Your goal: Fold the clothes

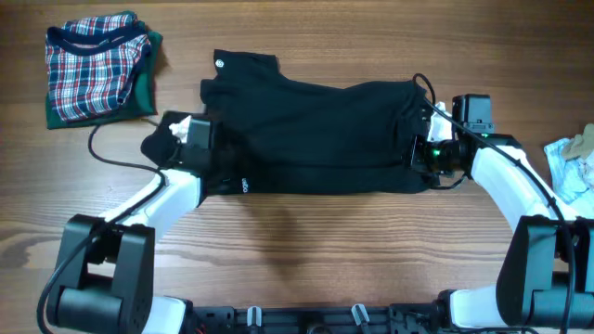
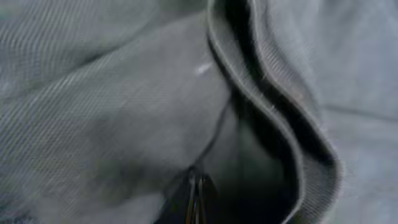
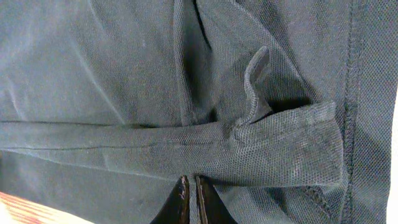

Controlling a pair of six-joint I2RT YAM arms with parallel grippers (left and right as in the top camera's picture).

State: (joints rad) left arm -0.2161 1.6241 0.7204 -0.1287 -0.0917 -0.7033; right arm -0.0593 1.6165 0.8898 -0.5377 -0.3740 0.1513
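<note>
Black short-sleeved shirt of soft fabric [image 1: 316, 130] lies spread mid-way across the wooden table [image 1: 297, 241]; my left gripper [image 2: 194, 179] and right gripper [image 3: 191, 183] pinch its opposite ends, apparently ready to lift a fold.

You have the shirt [image 1: 316, 134] centred on the table [image 1: 306, 250], left gripper [image 1: 210, 147] at its left end, right gripper [image 1: 418, 153] at its right, plaid garment [image 1: 93, 70] behind-left, small cloth [image 1: 571, 162] far right.

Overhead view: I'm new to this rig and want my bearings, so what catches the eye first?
A large black shirt sprawls rumpled across the middle of the table, with the left hand and right hand shut on its opposite ends. A plaid garment sits at the far left corner, and a pale cloth lies at the right edge.
</note>
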